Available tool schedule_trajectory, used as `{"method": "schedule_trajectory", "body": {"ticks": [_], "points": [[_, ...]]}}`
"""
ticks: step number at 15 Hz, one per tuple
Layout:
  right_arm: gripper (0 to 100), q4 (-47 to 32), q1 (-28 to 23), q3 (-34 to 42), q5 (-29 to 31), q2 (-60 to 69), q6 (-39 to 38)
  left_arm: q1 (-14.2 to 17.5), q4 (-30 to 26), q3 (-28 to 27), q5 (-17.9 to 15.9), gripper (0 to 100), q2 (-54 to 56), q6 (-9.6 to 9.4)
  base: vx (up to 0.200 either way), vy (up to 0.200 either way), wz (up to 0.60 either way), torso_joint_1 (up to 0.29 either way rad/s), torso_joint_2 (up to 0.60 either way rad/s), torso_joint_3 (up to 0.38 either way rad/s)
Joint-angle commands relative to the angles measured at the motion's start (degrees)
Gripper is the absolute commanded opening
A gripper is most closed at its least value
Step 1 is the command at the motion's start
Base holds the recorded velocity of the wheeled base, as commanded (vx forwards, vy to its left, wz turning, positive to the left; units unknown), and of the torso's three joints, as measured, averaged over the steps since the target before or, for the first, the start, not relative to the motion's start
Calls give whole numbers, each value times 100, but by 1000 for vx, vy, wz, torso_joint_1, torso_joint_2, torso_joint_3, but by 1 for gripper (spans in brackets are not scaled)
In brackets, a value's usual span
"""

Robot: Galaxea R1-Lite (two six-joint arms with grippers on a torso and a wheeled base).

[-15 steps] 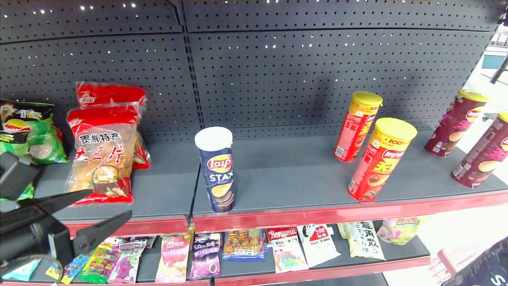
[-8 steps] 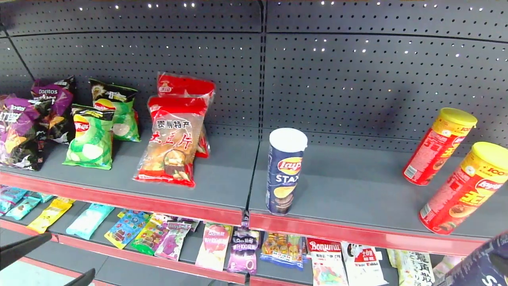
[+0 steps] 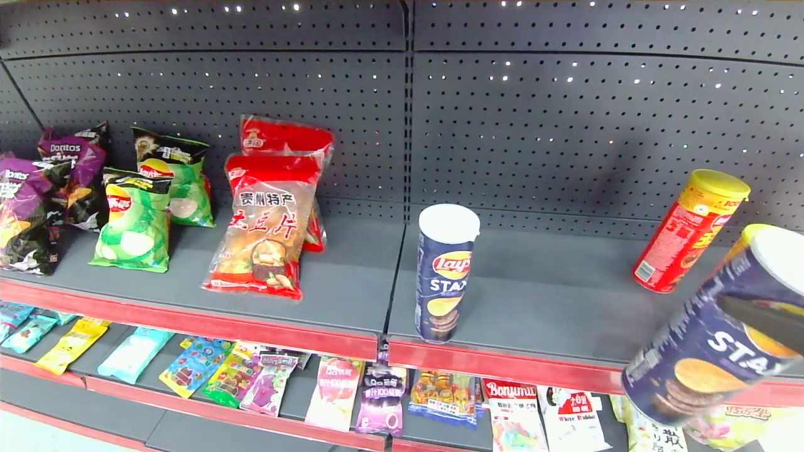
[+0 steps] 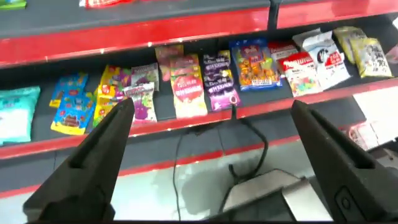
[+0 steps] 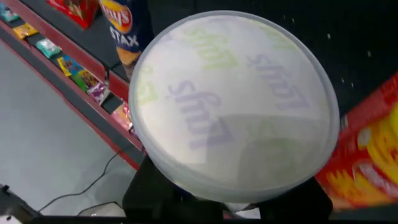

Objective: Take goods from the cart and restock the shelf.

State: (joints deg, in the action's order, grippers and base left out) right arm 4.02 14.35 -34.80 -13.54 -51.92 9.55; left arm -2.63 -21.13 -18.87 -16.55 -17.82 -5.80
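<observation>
Right fingers clamped on held can, short of shelf; placement pending. Matching can already shelved. Left fingers wide, empty.

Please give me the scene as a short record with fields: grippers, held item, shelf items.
Right gripper: shut on tilted blue chip can, near front edge of shelf
Left gripper: open, empty, facing candy packets
Standing on shelf: second blue can, red can
Further left on shelf: snack bags

Bright, even light; pinpoints glint through the shelf (soft shadow on its back).
</observation>
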Motion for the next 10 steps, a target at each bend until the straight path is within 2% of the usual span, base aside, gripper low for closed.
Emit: {"method": "schedule_trajectory", "body": {"ticks": [1,3,4,5,6,7,8,9,10], "points": [[0,688,253,-360,-69,-1233,12,0,-260,296,56,100,1202,185,0,0,0,0,0,0],[0,775,253,-536,-78,-1505,12,35,-137,534,82,100,1413,246,0,0,0,0,0,0],[0,775,261,-650,-87,-1655,21,202,135,630,372,100,1483,501,0,0,0,0,0,0],[0,793,261,-677,-87,-1716,21,351,205,665,530,100,1413,580,0,0,0,0,0,0],[0,793,261,-747,-87,-1795,21,641,364,674,697,100,1185,738,0,0,0,0,0,0],[0,793,261,-791,-96,-1813,21,835,575,780,671,100,1229,747,0,0,0,0,0,0],[0,793,270,-756,-131,-1795,3,835,715,894,706,100,1237,703,0,0,0,0,0,0],[0,793,261,-703,-157,-1769,-23,835,1155,1202,847,100,1237,695,0,0,0,0,0,0],[0,793,261,-650,-157,-1751,-40,835,1928,1685,1031,100,1246,677,0,0,0,0,0,0]]}}
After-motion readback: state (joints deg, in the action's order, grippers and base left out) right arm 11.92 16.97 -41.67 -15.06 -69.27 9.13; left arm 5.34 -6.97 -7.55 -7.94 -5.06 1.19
